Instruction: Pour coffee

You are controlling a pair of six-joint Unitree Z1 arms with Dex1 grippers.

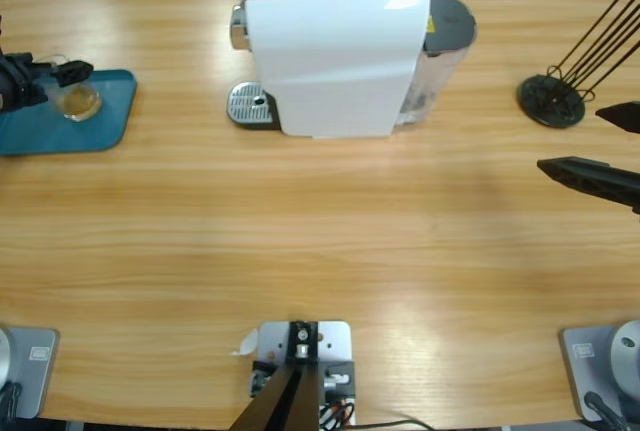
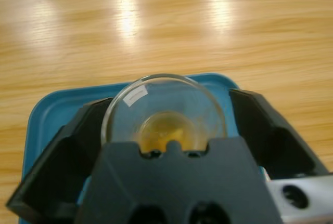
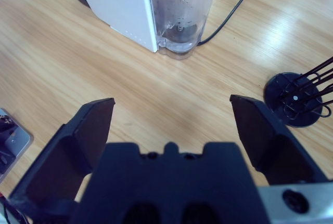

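A white coffee machine (image 1: 335, 51) stands at the desk's (image 1: 320, 241) far edge. On the blue tray (image 1: 100, 126) at the left edge, the left gripper (image 2: 166, 130) straddles a glass (image 2: 164, 112) of coffee (image 2: 165, 130), jaws not visibly touching. The right gripper (image 3: 171, 130) gapes empty.

You get no readable text in any view. Upper right of the high view: the coffee machine (image 1: 335, 51) carries a small yellow sticker (image 1: 431, 24), print too small to read. Left wrist view, centre: the glass (image 2: 164, 112) bears a small white label (image 2: 136, 95), blank or illegible.

Glossy wooden table (image 1: 320, 241); clear glass (image 2: 165, 112)
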